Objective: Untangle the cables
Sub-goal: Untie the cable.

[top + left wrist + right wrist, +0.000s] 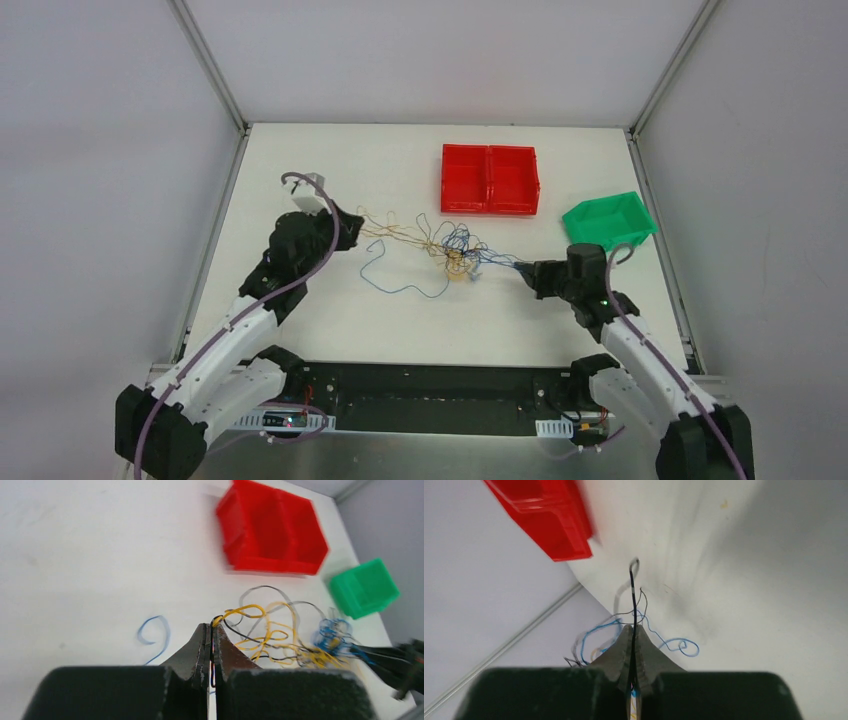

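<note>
L gripper (352,230) & R gripper (522,270) are each clamping strands of the cables (455,250), clump sitting btwn them mid-table (330,320).

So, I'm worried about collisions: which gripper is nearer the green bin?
Right. The right gripper is close, just left of the green bin and nearer the bases; the left gripper is far off, beyond the cables.

- Two arms: left arm (245,322), right arm (645,352).
- Two grippers: left gripper (356,229), right gripper (521,268).
- One red bin (489,180), two compartments.
- One green bin (608,222).
- One tangle of cables (455,250), three colours (yellow, blue, dark); strand count unclear.
- One table (480,325).
</note>
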You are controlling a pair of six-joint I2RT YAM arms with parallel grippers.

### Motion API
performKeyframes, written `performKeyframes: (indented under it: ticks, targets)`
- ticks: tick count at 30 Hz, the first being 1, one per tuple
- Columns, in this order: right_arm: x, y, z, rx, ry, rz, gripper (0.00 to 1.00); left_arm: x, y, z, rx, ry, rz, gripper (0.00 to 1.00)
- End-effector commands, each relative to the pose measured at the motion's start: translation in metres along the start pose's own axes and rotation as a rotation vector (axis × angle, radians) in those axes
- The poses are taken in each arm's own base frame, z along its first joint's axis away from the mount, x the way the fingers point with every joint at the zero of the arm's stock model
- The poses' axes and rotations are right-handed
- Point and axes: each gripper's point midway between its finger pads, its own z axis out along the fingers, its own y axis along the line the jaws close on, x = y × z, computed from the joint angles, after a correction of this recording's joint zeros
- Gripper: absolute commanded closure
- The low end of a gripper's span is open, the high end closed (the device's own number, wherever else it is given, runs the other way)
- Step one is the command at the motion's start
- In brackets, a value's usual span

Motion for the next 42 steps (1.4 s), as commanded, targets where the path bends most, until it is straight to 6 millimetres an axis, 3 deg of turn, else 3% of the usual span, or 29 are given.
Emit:
performKeyframes:
  ticks: [1, 5, 10, 14, 18, 22, 23, 24, 26, 27, 28, 30, 34, 42]
  targets:
    - [-0.073, -0.015, -0.043, 0.077, -0.369, -0.108, 1.0, 0.017, 0.087, -0.024, -0.37, -0.021, -0.121, 1.0]
    - [-0.099, 0.0, -0.077, 0.082, -0.531, -0.157, 1.0, 0.032, 0.113, -0.039, -0.504, -0.017, -0.169, 1.0]
    - [-0.116, 0.013, -0.11, 0.087, -0.675, -0.212, 1.0, 0.031, 0.144, -0.06, -0.71, -0.051, -0.205, 1.0]
    - [-0.118, 0.021, -0.12, 0.06, -0.708, -0.241, 1.0, 0.026, 0.148, -0.064, -0.741, -0.061, -0.204, 1.0]
    - [-0.105, 0.031, -0.112, 0.036, -0.629, -0.326, 1.0, 0.026, 0.135, -0.051, -0.657, -0.026, -0.191, 1.0]
    - [-0.119, 0.025, -0.125, 0.083, -0.718, -0.337, 1.0, 0.019, 0.15, -0.061, -0.771, -0.062, -0.187, 1.0]
    - [-0.12, 0.026, -0.127, 0.08, -0.723, -0.346, 1.0, 0.014, 0.149, -0.061, -0.771, -0.065, -0.174, 0.98]
    - [-0.118, 0.027, -0.128, 0.076, -0.717, -0.354, 0.98, 0.012, 0.146, -0.059, -0.756, -0.056, -0.163, 0.87]
    - [-0.107, 0.031, -0.122, 0.054, -0.652, -0.411, 0.65, 0.01, 0.132, -0.046, -0.684, -0.014, -0.164, 0.6]
    - [-0.098, 0.035, -0.116, 0.031, -0.593, -0.454, 0.5, 0.011, 0.12, -0.035, -0.611, 0.023, -0.152, 0.52]
    - [-0.088, 0.036, -0.109, 0.012, -0.534, -0.488, 0.42, 0.014, 0.107, -0.023, -0.532, 0.071, -0.141, 0.46]
    - [-0.069, 0.042, -0.097, -0.04, -0.422, -0.551, 0.36, 0.021, 0.082, -0.002, -0.381, 0.155, -0.127, 0.4]
    - [-0.037, 0.049, -0.085, -0.11, -0.238, -0.656, 0.3, 0.045, 0.049, 0.021, -0.197, 0.319, -0.149, 0.37]
    - [0.011, 0.052, -0.077, -0.169, 0.002, -0.915, 0.28, 0.057, 0.037, 0.025, -0.119, 0.37, -0.166, 0.33]
